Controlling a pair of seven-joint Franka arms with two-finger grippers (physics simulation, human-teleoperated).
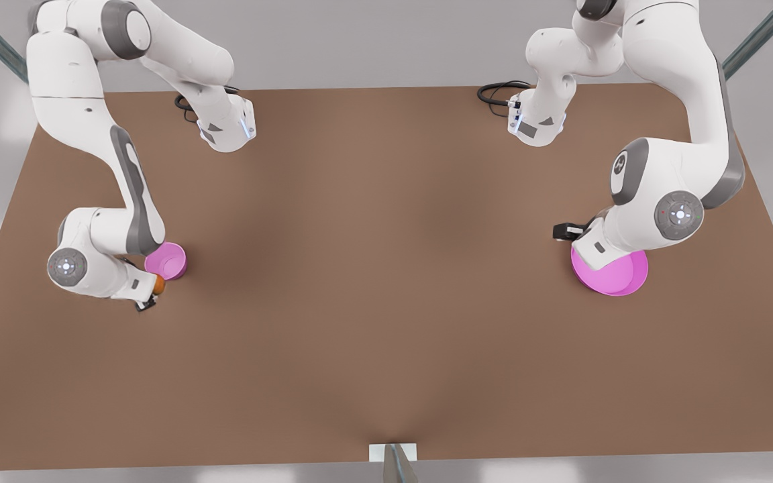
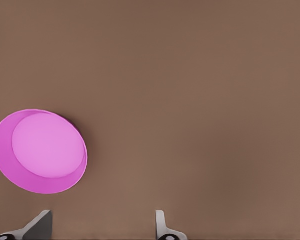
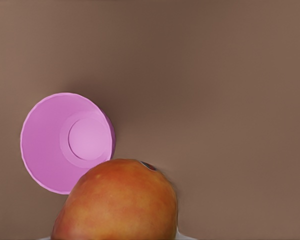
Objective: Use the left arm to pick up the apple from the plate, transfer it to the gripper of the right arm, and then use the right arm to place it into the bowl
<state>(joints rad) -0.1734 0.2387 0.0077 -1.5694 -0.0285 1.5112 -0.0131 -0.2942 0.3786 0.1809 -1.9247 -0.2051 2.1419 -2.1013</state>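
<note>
Right gripper is pinching the apple just beside the bowl; premature release risks missing it. Left gripper, spread, is waiting over the plate

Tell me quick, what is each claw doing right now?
Left gripper: open, empty, above the plate.
Right gripper: shut on the apple, beside the bowl.

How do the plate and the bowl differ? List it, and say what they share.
The plate is wide and shallow; the bowl is small, deep and cup-like. The plate lies beneath the open left gripper; the bowl stands beside the right gripper, which holds the apple. Both are magenta, round, empty and rest on the table.
</note>
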